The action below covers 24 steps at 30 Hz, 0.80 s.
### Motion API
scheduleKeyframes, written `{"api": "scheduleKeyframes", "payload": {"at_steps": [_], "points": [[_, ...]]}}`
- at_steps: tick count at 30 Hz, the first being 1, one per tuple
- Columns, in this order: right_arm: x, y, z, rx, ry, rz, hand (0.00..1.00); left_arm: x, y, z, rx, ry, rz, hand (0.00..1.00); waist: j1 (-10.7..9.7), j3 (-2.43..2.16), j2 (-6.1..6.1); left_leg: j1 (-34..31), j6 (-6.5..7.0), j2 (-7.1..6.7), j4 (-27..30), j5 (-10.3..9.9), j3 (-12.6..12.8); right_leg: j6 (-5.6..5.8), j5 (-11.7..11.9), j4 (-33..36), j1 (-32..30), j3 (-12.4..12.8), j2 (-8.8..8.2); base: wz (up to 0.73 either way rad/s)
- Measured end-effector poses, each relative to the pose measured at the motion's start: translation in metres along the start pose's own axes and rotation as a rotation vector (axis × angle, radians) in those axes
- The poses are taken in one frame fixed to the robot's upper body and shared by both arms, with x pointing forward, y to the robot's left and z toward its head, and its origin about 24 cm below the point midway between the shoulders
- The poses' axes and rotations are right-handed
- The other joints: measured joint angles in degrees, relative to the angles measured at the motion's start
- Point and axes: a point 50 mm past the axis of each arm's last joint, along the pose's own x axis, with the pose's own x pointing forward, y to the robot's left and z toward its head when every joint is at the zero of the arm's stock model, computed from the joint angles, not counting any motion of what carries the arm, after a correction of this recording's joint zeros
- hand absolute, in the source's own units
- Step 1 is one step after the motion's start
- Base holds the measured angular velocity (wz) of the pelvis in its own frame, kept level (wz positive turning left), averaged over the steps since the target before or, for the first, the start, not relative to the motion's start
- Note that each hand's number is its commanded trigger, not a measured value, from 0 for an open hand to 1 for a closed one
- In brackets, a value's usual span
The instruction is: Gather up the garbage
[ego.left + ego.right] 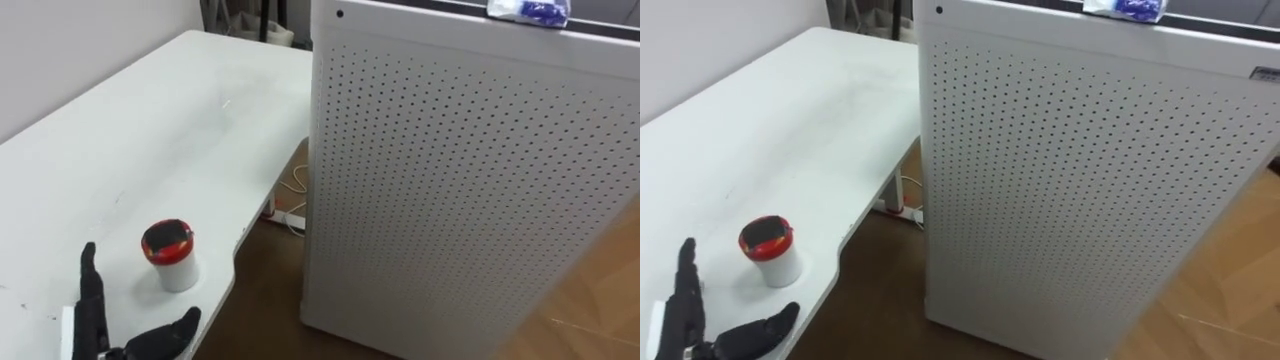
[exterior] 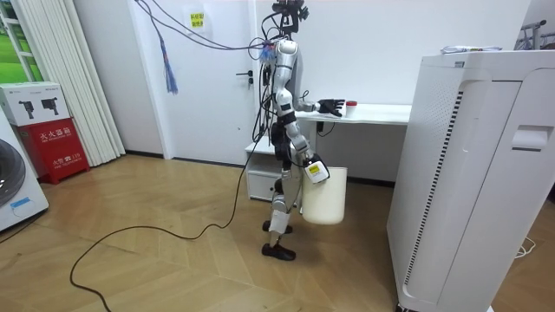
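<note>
A small white cup (image 1: 170, 255) with a crumpled red top stands near the front edge of the white desk (image 1: 150, 130). My left hand (image 1: 100, 325) hovers low over the desk just in front and to the left of the cup, apart from it. Its fingers are straight, its thumb is spread towards the cup, and it holds nothing. In the room view I stand at the desk's end with that left hand (image 2: 329, 107) stretched over it beside the cup (image 2: 350, 104). My right hand (image 2: 314, 171) hangs at my side, carrying a white bin (image 2: 325, 198) off the floor.
A tall white perforated cabinet (image 1: 460, 180) stands close on the right of the desk, with a blue and white packet (image 1: 530, 10) on top. A white desk foot and cables (image 1: 290, 215) are on the wooden floor in the gap. A drawer unit (image 2: 264, 182) sits under the desk.
</note>
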Motion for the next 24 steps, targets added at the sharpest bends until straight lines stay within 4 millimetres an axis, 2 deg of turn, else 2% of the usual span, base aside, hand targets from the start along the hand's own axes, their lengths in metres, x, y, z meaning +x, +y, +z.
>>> {"api": "scheduleKeyframes", "payload": {"at_steps": [10,18,24], "points": [[-0.001,0.002,0.002,-0.045,-0.010,0.022,1.00,0.010,0.010,0.004,-0.080,0.016,0.107,0.00,-0.3,-0.07,0.13,0.6,0.00,0.01,0.1,0.0,-0.1,0.00,0.0,0.0,0.4,0.7,-0.02,0.00],[-0.002,0.004,-0.001,-0.077,-0.002,0.044,1.00,0.016,0.009,0.009,-0.091,0.000,0.105,0.00,-0.8,0.22,-0.54,1.6,0.00,0.08,0.0,0.0,0.6,0.01,0.0,0.0,1.1,0.5,0.01,-0.01],[-0.001,0.006,-0.001,-0.088,0.001,0.050,1.00,0.017,0.008,0.008,-0.095,0.009,0.102,0.00,-1.0,0.13,-1.08,1.6,0.00,0.13,0.0,0.0,1.0,0.05,0.1,0.0,1.1,0.9,0.02,-0.02]]}}
